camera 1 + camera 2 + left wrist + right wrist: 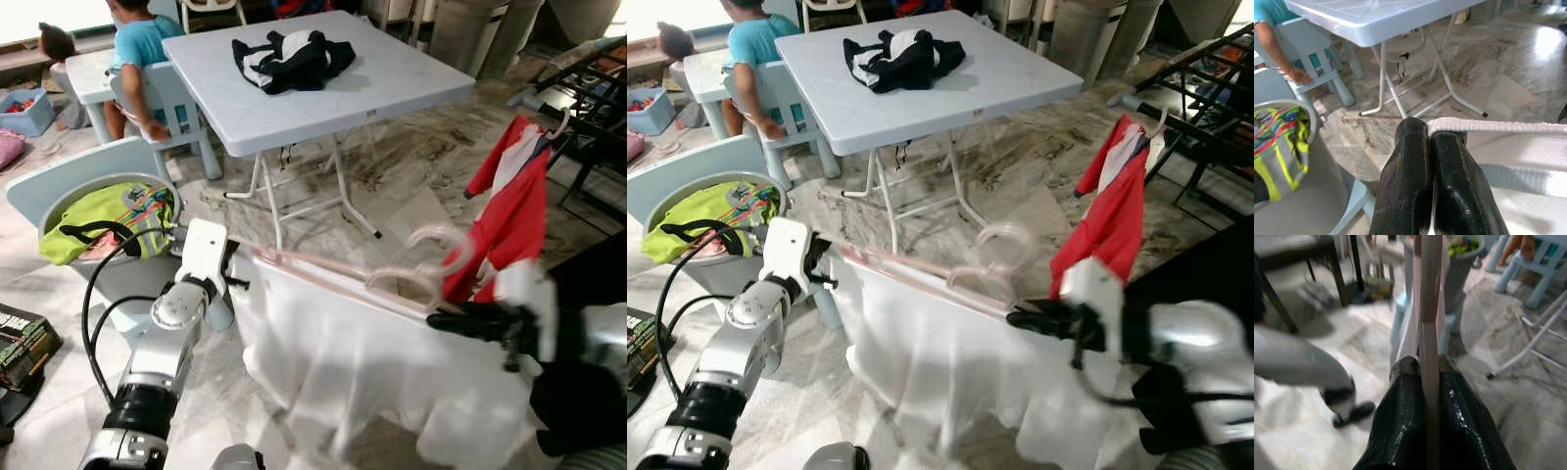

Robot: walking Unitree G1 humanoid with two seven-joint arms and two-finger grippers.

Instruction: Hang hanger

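A pale pink hanger [333, 276] carries a white garment [362, 362] and is stretched between my two grippers in front of me. My left gripper [233, 258] is shut on the garment's upper edge at the hanger's left end; in the left wrist view the white hem [1488, 126] runs out from between the closed fingers [1410, 161]. My right gripper [1019, 315] is shut on the hanger near its hook [438, 238]; in the right wrist view the pink bar [1429, 293] passes between the fingers [1400, 396]. A dark metal rack [588, 88] stands at the right.
A red and white garment [509, 211] hangs on the rack. A grey folding table [392, 88] with a black and white garment [289, 59] stands ahead. A basket [59, 201] of green clothes is on the left. A person [142, 44] sits on a blue chair behind it.
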